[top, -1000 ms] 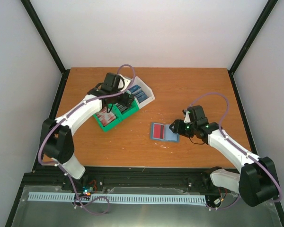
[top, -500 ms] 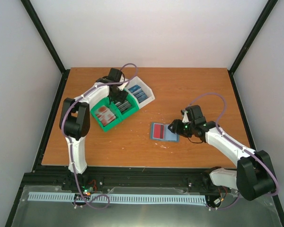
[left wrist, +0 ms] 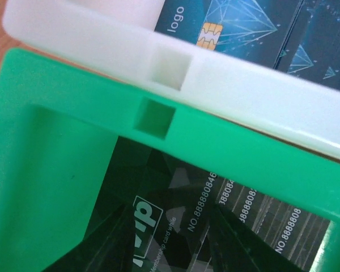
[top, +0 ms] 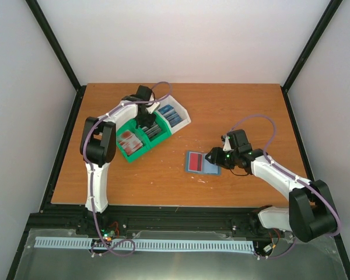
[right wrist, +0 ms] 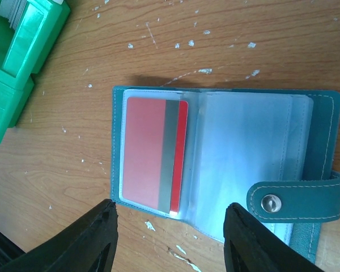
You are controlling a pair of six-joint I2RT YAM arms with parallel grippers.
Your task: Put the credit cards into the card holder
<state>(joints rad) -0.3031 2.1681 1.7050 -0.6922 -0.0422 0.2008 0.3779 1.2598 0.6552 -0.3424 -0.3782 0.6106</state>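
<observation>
Two bins sit under my left arm, and the step in hand, as I judge it, is lifting one more card out of them. My left gripper (top: 144,118) is down inside the green bin (left wrist: 39,170), right over the dark cards (left wrist: 215,226) with their white numbers. The blue cards (left wrist: 243,28) lie next door in the white bin (left wrist: 90,34), past the shared wall. My fingers show only faintly in the wrist view and from above they are too small to read, but that gripper is partly open and has not yet closed on a card. To do this well I want only the top dark card, pinched by an edge, since the stack looks fanned and two could come up together; then I lift straight up to clear the green wall. My right gripper (right wrist: 170,207) hangs with its jaws spread and nothing between them, low over one edge of the card holder (right wrist: 323,141), which lies open on the table (right wrist: 272,45) well apart from the bins. One red card (right wrist: 147,153) already sits in the holder's left sleeve; the clear sleeve (right wrist: 249,147) beside it looks empty, so that is my target. I should press the holder flat with the right fingers while the left slides the card in
</observation>
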